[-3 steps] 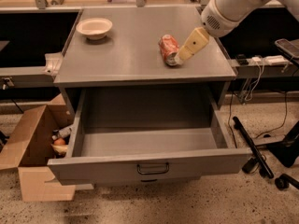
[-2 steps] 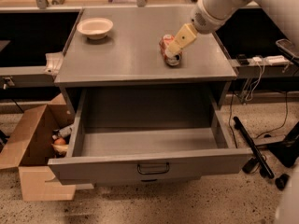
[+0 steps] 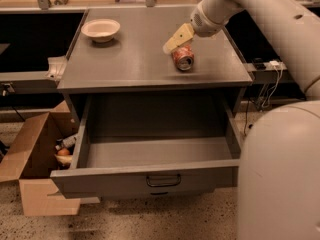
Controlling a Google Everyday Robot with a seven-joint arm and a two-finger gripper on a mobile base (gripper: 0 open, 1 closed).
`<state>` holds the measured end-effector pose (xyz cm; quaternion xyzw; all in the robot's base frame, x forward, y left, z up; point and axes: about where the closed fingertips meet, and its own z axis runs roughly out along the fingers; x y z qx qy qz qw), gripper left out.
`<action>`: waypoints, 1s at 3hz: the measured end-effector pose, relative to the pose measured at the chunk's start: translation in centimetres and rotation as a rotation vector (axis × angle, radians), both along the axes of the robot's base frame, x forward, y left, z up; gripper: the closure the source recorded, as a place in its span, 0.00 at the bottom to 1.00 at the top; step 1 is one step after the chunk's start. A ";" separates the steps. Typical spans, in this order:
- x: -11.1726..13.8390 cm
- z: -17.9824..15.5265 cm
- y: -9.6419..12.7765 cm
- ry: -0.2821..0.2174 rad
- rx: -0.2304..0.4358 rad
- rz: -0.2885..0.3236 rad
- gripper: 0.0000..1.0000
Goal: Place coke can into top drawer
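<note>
Grey metal worktop point(image 3: 135, 69) fills the middle of the view, sitting on a cabinet over a speckled floor point(image 3: 150, 219), with dark shelving and a wooden counter behind. A cream bowl point(image 3: 100, 30) stands near the back left corner. Below, the top drawer point(image 3: 125, 176) is pulled well out, its dark bail handle point(image 3: 163, 180) at the centre of the front panel. To the left on the floor, an open cardboard box point(image 3: 45, 204) holds a few small items too dim to name. On the right, cables point(image 3: 265, 91) hang beside the cabinet, and the robot's pale body point(image 3: 280, 174) bulks large in the foreground.

And the coke can point(image 3: 183, 57) – it lies on its side on the worktop, right of centre, silver top facing the front edge, not in the drawer. The arm point(image 3: 270, 19) reaches in from the upper right, and the pincer point(image 3: 171, 45) hangs just above the can's upper left. It is fully open, but whether it touches the can cannot be told.

Compared with a second ago, the pincer has crossed from the can's right side – over the top – to its left. The can has kept its spot, the drawer is as far out as before, and far more of the robot's body now shows at the right.

Whitish markings show on the can, but nothing is readable.
</note>
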<state>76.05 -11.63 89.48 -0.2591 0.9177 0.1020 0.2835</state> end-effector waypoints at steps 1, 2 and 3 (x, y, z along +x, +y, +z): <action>1.3 -1.0 1.9 0.032 0.028 0.003 0.00; 2.1 -3.9 3.0 0.101 0.050 -0.003 0.23; 2.3 -5.4 3.2 0.138 0.060 -0.010 0.46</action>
